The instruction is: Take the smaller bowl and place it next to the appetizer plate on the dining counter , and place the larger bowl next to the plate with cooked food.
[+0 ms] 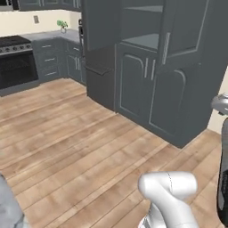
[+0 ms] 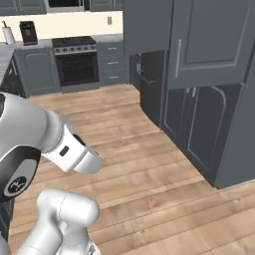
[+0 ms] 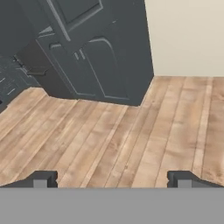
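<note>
wooden plank floor (image 1: 80, 147) spans the foreground. dark grey cabinet block (image 1: 156, 75) stands upright on it, against the cream wall (image 3: 183, 35). black oven range (image 2: 74, 62) sits at the far wall. gripper (image 3: 113, 179) hangs above bare floor, jaws spread wide, empty. location of the bowls, plates and dining counter: cannot tell.

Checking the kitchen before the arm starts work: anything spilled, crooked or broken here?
Nothing stands out. The light brown wooden plank floor looks clean, the tall dark grey panelled cabinet stands straight with lower doors shut, and the black-fronted oven looks intact.
</note>
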Robot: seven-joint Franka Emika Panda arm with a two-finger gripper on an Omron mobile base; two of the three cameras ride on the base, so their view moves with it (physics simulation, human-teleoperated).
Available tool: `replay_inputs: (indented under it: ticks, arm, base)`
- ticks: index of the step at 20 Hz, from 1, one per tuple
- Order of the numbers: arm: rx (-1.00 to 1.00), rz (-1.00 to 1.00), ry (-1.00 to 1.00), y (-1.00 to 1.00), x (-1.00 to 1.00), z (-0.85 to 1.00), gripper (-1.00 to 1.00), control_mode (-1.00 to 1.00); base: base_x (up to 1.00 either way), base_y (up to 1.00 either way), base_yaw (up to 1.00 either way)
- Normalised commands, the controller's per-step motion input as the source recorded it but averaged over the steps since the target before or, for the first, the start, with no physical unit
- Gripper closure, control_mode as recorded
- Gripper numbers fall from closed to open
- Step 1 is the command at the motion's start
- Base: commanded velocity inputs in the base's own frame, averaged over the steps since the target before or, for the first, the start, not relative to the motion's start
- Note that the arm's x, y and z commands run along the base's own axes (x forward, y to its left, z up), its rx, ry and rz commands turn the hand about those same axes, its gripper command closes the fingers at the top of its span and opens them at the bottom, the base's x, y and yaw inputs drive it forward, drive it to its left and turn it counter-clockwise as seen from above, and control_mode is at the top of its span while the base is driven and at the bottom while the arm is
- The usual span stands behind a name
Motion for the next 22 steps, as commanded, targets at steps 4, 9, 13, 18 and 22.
replay_inputs:
  ticks: [4,9,13,18,22]
  arm:
    - [0.0,0.0,0.0,0.0,0.0,0.0,-1.0,1.0]
    - [0.0,0.0,0.0,0.0,0.0,0.0,-1.0,1.0]
    - [0.0,0.0,0.0,0.0,0.0,0.0,-1.0,1.0]
    - [0.0,0.0,0.0,0.0,0.0,0.0,-1.0,1.0]
    - [0.0,0.0,0.0,0.0,0.0,0.0,-1.0,1.0]
  base:
    - [1.0,-0.26,0.08]
    - [1.0,0.23,0.0]
    - [1.0,0.9,-0.21]
    - [0.92,0.67,-0.53]
    - [0.87,0.81,-0.61]
